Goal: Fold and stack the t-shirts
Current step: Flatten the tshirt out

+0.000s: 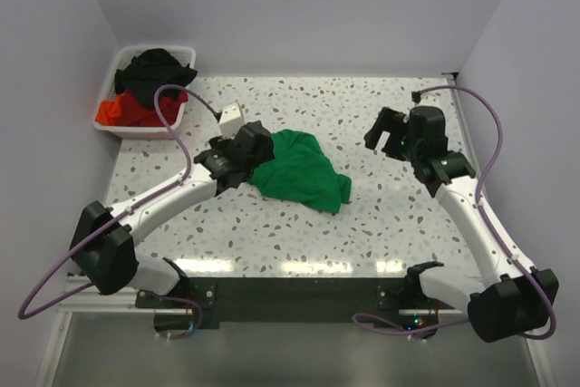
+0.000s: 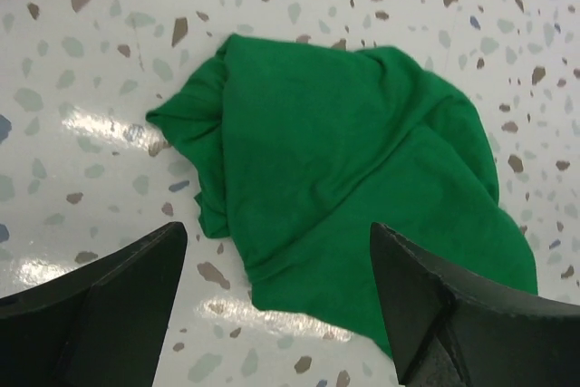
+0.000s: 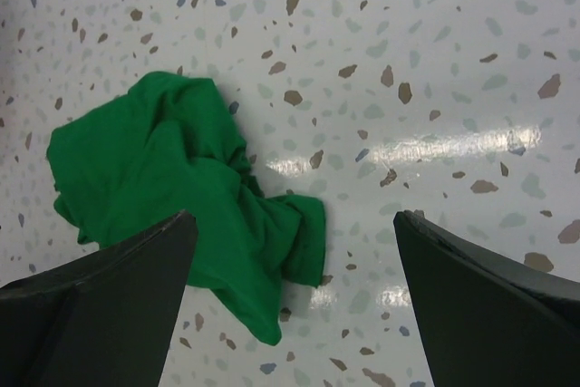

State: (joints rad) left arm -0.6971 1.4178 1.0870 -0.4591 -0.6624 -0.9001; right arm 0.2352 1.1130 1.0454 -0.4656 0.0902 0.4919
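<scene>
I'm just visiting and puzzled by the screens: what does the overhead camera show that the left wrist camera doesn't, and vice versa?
Only overhead: the white bin holding a black t-shirt and a red t-shirt, the whole left arm and right arm, and the right gripper, open and empty. Only the left wrist: the left gripper close up, jaws spread wide, holding nothing. Both: the green t-shirt, crumpled on the speckled table.

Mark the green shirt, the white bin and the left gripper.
green shirt (image 1: pixel 299 169), top view, middle of the fabric.
white bin (image 1: pixel 136 131), top view, near wall.
left gripper (image 2: pixel 276 228), left wrist view, between its fingertips.
</scene>
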